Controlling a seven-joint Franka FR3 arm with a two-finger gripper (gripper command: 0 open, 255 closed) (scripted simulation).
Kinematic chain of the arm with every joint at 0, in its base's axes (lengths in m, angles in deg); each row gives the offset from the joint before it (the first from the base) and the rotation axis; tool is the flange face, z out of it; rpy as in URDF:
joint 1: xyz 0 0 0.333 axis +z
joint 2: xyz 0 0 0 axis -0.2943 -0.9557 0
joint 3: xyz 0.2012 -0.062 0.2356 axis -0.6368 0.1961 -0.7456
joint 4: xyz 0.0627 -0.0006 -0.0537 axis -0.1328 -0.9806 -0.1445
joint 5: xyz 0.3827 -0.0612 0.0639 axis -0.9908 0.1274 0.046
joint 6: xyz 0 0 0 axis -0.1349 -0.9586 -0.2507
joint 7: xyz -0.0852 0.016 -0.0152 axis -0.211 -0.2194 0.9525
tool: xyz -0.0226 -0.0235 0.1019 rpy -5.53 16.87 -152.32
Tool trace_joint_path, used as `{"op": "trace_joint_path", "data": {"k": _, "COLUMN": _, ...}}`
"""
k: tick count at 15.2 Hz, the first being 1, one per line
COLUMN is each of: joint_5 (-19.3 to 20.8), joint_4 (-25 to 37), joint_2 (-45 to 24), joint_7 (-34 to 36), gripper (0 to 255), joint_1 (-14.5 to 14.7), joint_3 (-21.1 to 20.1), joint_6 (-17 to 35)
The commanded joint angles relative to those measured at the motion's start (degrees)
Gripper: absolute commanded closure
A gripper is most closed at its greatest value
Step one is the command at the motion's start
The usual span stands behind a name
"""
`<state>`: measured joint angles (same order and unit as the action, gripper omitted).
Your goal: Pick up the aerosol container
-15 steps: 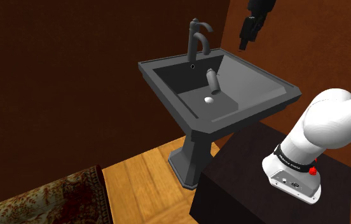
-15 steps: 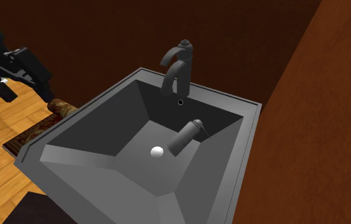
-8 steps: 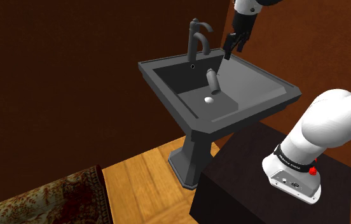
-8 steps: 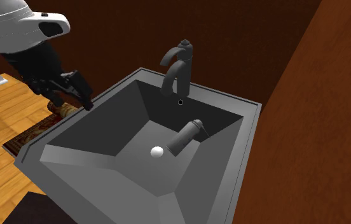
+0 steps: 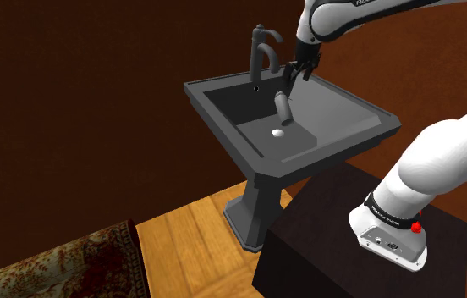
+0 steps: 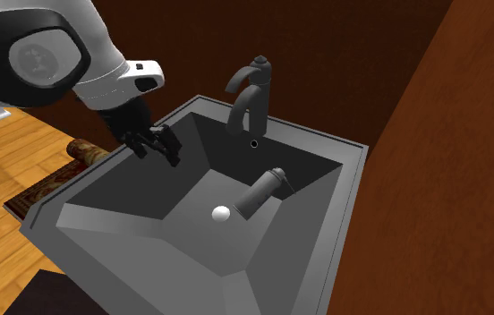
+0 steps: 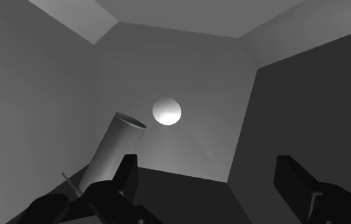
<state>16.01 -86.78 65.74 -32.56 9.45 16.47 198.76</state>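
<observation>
The aerosol container (image 5: 282, 107) is a plain grey cylinder lying tilted against the back slope of a dark grey pedestal sink (image 5: 367, 118), with its cap end up toward the faucet (image 5: 261, 51). From the second exterior view the can (image 6: 259, 193) rests beside a white drain plug (image 6: 221, 213). My black gripper (image 5: 293, 78) hangs open just above the basin, apart from the can. In the second exterior view the gripper (image 6: 160, 148) is over the sink's left wall (image 6: 102, 174). Looking along the gripper (image 7: 211, 178), the can (image 7: 112, 149) lies just beyond one finger, outside the gap.
A curved dark faucet (image 6: 250, 89) stands at the sink's back rim, close to the can's upper end. The white drain plug (image 7: 166, 111) marks the basin floor. Brown walls enclose the sink. A patterned rug (image 5: 54, 262) lies on the wooden floor, and my black stand (image 5: 342, 245) is beside the pedestal.
The arm has swung in and down from beside the sink. The gripper now hangs over the basin near the can. The can has not moved.
</observation>
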Motion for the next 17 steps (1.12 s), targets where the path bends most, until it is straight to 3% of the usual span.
{"op": "trace_joint_path", "data": {"k": 1, "joint_5": 0.6, "joint_4": 0.6, "joint_2": -3.5, "joint_7": 1.7, "gripper": 0, "joint_1": -0.9, "joint_3": 0.4, "joint_6": 3.7}}
{"op": "trace_joint_path", "data": {"k": 9, "joint_5": 2.9, "joint_4": 5.2, "joint_2": -18.7, "joint_7": 7.6, "gripper": 0, "joint_1": -4.4, "joint_3": 2.7, "joint_6": 16.9}}
{"op": "trace_joint_path", "data": {"k": 17, "joint_5": 3.2, "joint_4": 13.9, "joint_2": -34.4, "joint_7": 12.7, "gripper": 0, "joint_1": -7.2, "joint_3": 5.4, "joint_6": 26.4}}
